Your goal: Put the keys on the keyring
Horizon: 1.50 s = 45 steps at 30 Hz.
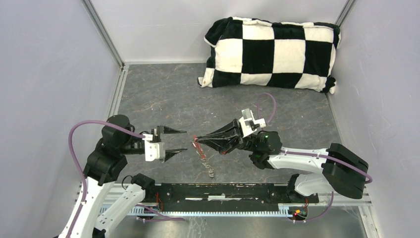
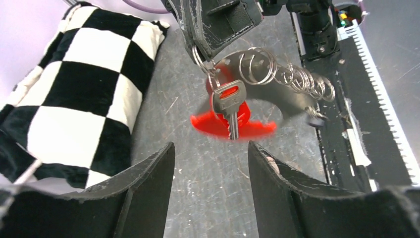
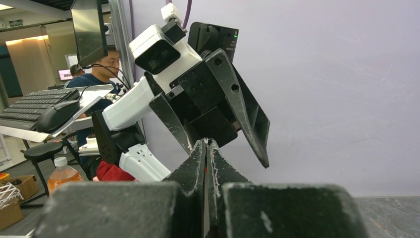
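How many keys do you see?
1. A silver-headed key hangs from the keyring pinched in the right gripper, in front of the red fob. A blurry dark bit at the chain's far end might be a second key; I cannot tell.

This is looking like a robotics lab. Plain grey panels (image 1: 49,74) on aluminium posts (image 1: 104,34) are boxing in the table (image 1: 163,94) along its left, far and right edges. The left arm (image 1: 106,153) and the right arm (image 1: 307,161) are sitting bolted to a black rail (image 1: 228,191) at its near edge, trailing purple cables (image 1: 79,134). Beyond the cell, in the right wrist view, a person (image 3: 106,62) is looking down beside a lit screen (image 3: 64,74). A keyboard (image 3: 39,99), a stool (image 3: 42,151), a drink bottle (image 3: 62,176) and a cardboard box (image 3: 17,186) are standing around.
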Motion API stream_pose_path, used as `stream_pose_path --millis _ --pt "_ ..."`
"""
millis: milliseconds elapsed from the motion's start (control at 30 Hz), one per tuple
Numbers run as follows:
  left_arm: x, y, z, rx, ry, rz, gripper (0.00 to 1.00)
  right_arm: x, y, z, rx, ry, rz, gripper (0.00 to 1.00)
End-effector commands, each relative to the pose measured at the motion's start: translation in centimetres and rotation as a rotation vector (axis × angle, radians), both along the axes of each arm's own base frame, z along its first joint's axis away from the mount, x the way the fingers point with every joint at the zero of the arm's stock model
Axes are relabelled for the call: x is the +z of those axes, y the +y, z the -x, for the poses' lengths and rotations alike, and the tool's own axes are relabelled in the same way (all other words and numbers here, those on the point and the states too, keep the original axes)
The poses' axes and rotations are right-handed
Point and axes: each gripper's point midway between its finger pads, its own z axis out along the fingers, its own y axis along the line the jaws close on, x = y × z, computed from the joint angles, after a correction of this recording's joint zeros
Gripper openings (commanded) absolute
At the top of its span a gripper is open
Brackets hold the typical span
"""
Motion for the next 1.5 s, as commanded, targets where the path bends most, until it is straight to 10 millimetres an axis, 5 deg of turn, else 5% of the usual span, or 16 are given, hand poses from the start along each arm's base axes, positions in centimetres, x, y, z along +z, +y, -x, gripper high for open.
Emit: stream_pose_path --millis 0,300,667,933,1233,1467 --pt "1.6 0.3 0.0 -0.017 -0.136 -0.015 0.61 2.0 -0.8 0.9 0.027 -0.041 -0.057 0.01" --pt "3.7 -0.7 0.7 -0.04 -0.059 0.117 0.46 1.8 -0.2 0.5 0.026 -0.028 -0.043 0.01" --pt "3.2 -0.8 1.5 -0.071 0.003 0.126 0.45 1.7 0.0 0.1 0.001 -0.03 -0.027 0.01" --pt "2.8 -1.2 1.8 -0.106 0.057 0.122 0.33 1.7 0.2 -0.2 -0.013 -0.028 -0.016 0.01" --pt "1.6 -1.4 2.3 -0.136 0.179 0.115 0.3 1.6 0.3 -0.5 -0.022 -0.026 -0.014 0.01" --pt "1.4 -1.3 0.8 -0.061 0.156 0.108 0.24 1.4 0.4 -0.4 -0.019 -0.025 -0.005 0.01"
